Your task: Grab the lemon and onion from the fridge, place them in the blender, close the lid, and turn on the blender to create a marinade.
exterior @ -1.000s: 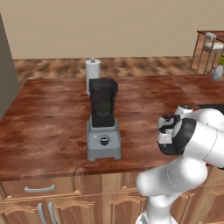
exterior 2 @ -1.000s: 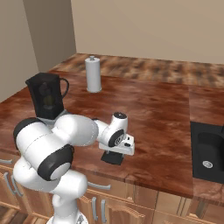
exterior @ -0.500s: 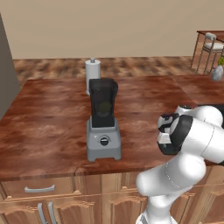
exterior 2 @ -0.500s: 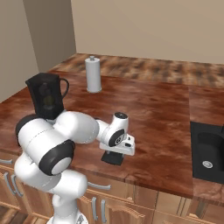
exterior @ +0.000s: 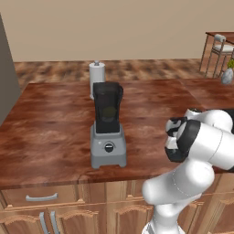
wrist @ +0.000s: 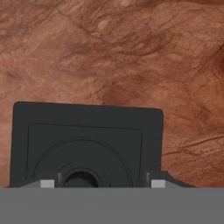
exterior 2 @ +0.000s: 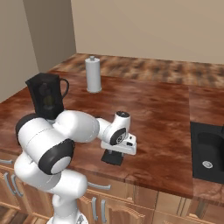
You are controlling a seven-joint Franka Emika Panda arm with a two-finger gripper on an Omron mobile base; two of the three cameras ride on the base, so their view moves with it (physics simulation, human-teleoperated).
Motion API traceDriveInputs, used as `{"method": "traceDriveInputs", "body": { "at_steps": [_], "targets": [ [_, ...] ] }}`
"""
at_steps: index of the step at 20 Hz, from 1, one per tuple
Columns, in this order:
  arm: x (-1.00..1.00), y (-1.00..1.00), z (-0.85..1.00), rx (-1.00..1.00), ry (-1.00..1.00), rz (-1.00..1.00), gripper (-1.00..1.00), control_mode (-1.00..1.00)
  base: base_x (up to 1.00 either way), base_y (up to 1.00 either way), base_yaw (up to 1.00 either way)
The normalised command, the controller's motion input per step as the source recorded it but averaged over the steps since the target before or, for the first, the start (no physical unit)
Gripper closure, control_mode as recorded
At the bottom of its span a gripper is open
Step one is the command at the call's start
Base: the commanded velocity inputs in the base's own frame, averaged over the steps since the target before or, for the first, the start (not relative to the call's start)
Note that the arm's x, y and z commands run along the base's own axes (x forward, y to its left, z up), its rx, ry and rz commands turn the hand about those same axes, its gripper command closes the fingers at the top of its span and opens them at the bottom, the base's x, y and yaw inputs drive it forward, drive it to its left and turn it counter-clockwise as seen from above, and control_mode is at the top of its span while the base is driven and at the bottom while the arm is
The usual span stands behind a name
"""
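Note:
The blender (exterior: 108,132) (exterior 2: 46,98) stands on the wooden counter with its dark jar uncovered. A yellow shape, the lemon (exterior: 109,113) (exterior 2: 49,100), shows through the jar; I cannot make out the onion in it. The flat black lid (exterior 2: 112,158) (wrist: 87,131) lies on the counter near its front edge, to the right of the blender. My gripper (exterior 2: 115,152) (wrist: 103,183) points straight down onto it. Its fingertips stand apart on either side of the lid's raised centre knob, open. The grey fridge (exterior: 5,82) edges the left base view.
A white paper-towel roll (exterior: 97,77) (exterior 2: 92,74) stands behind the blender. A dark sink (exterior 2: 208,151) is set into the counter at the right. A chair and table (exterior: 220,50) stand far back right. Drawers and cabinet doors (exterior: 41,208) run below the counter edge.
The fingers have drawn closer together over the lid. The arm has barely moved, and the blender and lid lie where they were.

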Motion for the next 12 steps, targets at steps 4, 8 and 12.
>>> {"method": "traceDriveInputs", "body": {
  "at_steps": [4,8,12],
  "targets": [
    [-0.35,0.28,-0.33,0.00,0.00,0.00,1.00,-1.00,0.00,0.00,0.00],
    [-0.36,0.41,-0.46,-0.01,0.00,0.00,1.00,-1.00,0.00,0.00,0.00],
    [-0.34,0.41,-0.52,-0.02,0.01,0.00,1.00,-1.00,0.00,0.00,0.00]
  ]
}}
